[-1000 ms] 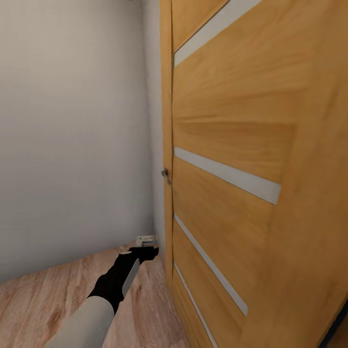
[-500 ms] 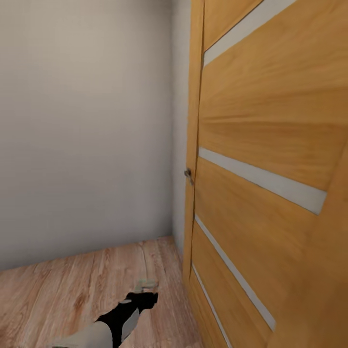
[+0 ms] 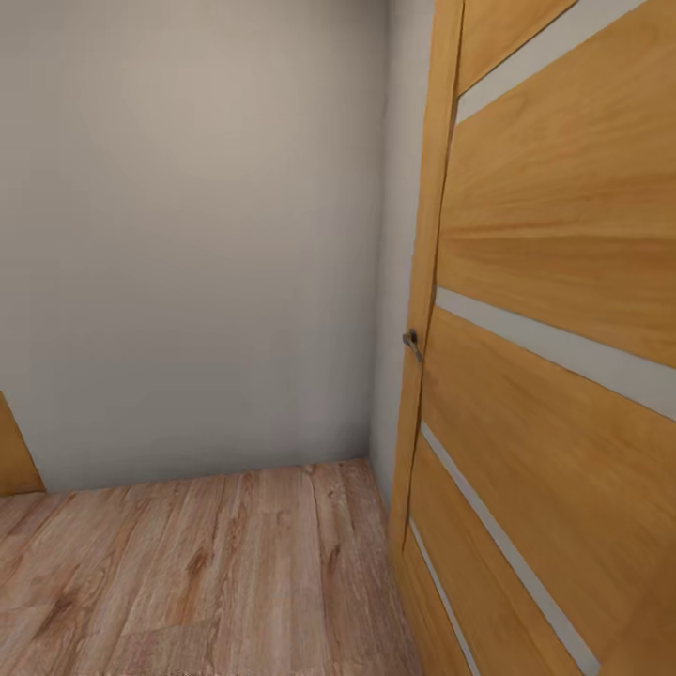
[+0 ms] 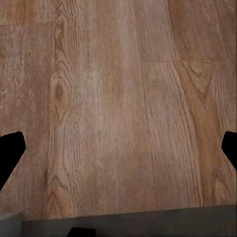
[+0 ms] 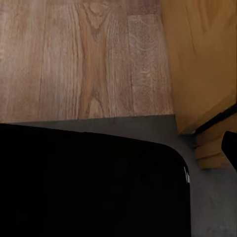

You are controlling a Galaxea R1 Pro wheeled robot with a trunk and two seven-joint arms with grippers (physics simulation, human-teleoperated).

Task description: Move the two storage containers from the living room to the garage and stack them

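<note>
A tall wooden door in warm orange-brown veneer, crossed by pale slanting inlay strips, takes up the right side of the head view. A small metal lever handle sits on the door's edge, facing the corner. Just beside the door, on the handle side, a plain off-white wall runs away from it and meets a narrow return of the same wall at the corner next to the door frame. Light wood plank floor reaches from the foot of that wall up to the door's base. Far from the door, at the wall's other end, a sliver of another orange-brown wooden panel stands on the planks. No lettering, brand or label can be read on any surface. In the left wrist view the left gripper hangs over bare planks with its two dark fingertips spread wide apart and nothing between them. In the right wrist view one dark fingertip of the right gripper shows near the bottom corner of the orange-brown door, where the planks give way to a grey concrete strip; a large black shape covers the rest, so whether those fingers are apart or together cannot be told.
</note>
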